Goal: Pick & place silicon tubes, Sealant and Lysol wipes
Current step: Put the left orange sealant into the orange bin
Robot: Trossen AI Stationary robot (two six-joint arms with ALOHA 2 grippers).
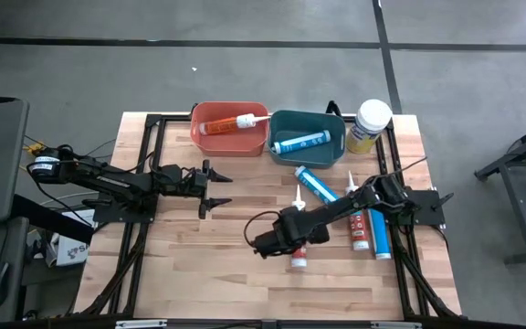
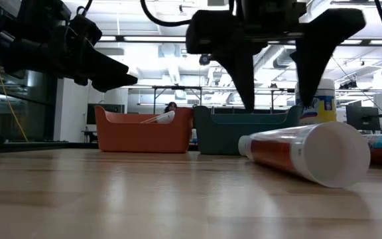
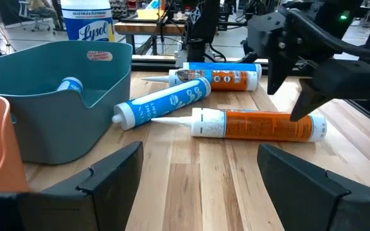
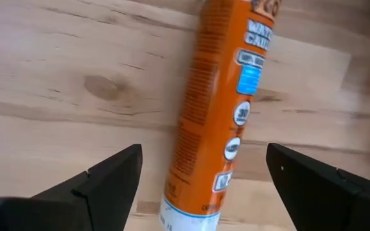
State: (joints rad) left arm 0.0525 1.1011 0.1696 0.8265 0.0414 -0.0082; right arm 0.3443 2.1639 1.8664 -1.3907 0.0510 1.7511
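**Right hand hanging open over an orange tube on the table**

The right hand [image 1: 292, 239] is hovering just above an orange sealant tube with a white nozzle [image 1: 299, 230], which is lying flat on the pale wooden table [image 1: 199, 274]. Its two dark fingers are standing wide apart on either side of the tube, not touching it.

The left hand [image 1: 214, 188] is waiting at the left of the table, fingers also spread apart and holding nothing.

At the far edge, an orange plastic bin [image 1: 230, 128] is holding one orange tube, and a teal plastic bin [image 1: 306, 134] beside it is holding a blue tube. The Lysol wipes canister with a white lid and yellow label [image 1: 369, 125] is standing upright just right of the teal bin. More tubes, blue and orange, are lying near the right arm.
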